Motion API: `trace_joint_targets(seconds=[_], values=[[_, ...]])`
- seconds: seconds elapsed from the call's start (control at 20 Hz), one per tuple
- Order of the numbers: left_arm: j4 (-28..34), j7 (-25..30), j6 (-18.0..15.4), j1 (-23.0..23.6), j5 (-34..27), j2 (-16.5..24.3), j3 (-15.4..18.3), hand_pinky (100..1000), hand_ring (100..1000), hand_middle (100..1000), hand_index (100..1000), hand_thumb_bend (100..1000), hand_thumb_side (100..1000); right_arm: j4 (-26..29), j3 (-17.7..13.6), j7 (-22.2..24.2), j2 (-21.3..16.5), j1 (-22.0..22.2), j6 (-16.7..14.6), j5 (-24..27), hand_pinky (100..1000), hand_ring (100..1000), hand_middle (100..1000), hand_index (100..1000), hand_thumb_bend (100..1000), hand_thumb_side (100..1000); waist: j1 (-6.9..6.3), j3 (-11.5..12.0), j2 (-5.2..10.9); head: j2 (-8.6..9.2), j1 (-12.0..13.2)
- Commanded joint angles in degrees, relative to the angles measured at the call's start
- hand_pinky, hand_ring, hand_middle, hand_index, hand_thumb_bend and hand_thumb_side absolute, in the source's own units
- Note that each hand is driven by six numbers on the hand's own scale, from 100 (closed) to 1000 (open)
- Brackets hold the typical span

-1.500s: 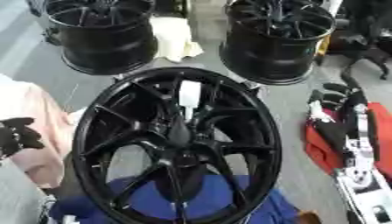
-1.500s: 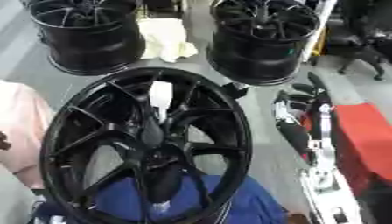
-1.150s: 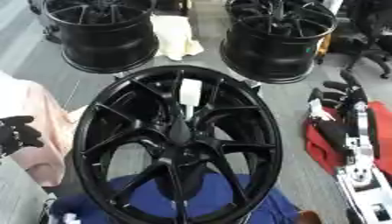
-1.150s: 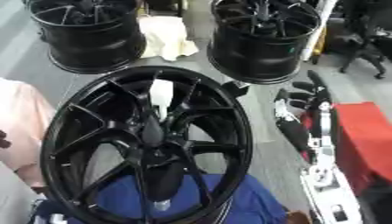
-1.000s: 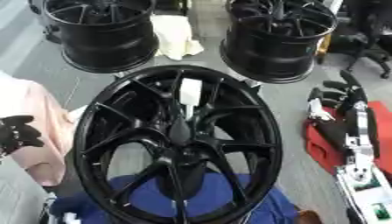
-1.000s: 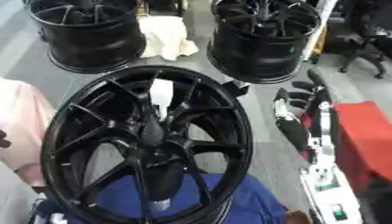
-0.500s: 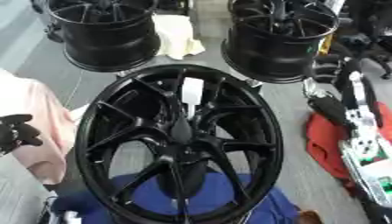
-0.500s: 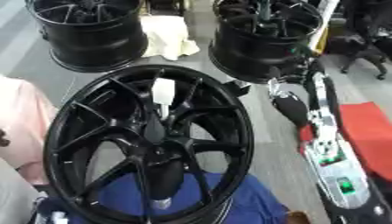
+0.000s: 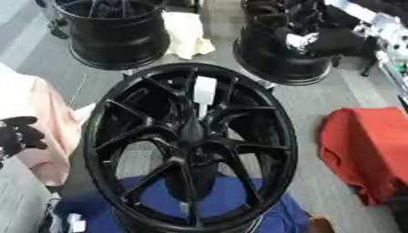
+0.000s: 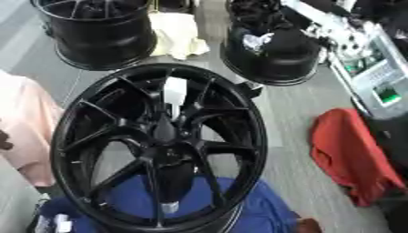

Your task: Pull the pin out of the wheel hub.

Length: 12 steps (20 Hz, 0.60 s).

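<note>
A large black wheel hub (image 9: 119, 150) lies flat in front of me on a blue cloth. A white pin (image 9: 205, 90) stands between two spokes on its far side, above the centre. My left hand (image 9: 17, 135) shows at the left edge, black, fingers relaxed, holding nothing and well clear of the hub. My right arm reaches in from the upper right. Its black hand (image 9: 296, 19) hangs blurred over the back right wheel, far from the pin.
Two more black wheels stand at the back, one left (image 9: 115, 32) and one right (image 10: 271, 59), with a cream cloth (image 9: 187, 38) between them. A red cloth (image 9: 366, 150) lies right of the hub and a pink cloth (image 9: 44, 136) lies left.
My right arm has swung from beside the red cloth at the lower right up to the back right wheel. The pin, the hub and my left hand have stayed put.
</note>
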<state>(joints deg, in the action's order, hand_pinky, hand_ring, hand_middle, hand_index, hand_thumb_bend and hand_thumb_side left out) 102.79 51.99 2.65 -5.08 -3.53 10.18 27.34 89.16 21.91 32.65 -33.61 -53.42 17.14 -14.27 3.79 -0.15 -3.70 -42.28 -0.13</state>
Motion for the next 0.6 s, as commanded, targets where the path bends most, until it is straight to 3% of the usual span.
trace_joint_targets(seconds=[0.05,0.35,0.6], values=[[0.9,0.0,-0.1,-0.3,0.2,1.6,-0.4,784,640,630,852,158,722,-3.0,3.1,9.6,0.5,-5.1,1.5,-1.9,814,866,886,994,298,451,-0.19,0.1,1.21,-0.51,-0.1],[0.8,0.0,-0.1,-0.1,0.2,1.6,-0.7,784,639,630,853,158,721,-11.3,6.8,18.4,7.9,-11.5,0.8,-8.0,840,895,918,1000,322,467,-0.20,0.4,1.50,-0.87,-0.4],[0.7,0.0,0.0,-0.1,0.2,1.5,-1.0,784,639,630,853,158,721,-19.3,7.7,19.3,13.6,-13.4,-2.2,-14.1,858,914,934,1000,352,478,-0.25,0.6,1.63,-0.95,-0.6]])
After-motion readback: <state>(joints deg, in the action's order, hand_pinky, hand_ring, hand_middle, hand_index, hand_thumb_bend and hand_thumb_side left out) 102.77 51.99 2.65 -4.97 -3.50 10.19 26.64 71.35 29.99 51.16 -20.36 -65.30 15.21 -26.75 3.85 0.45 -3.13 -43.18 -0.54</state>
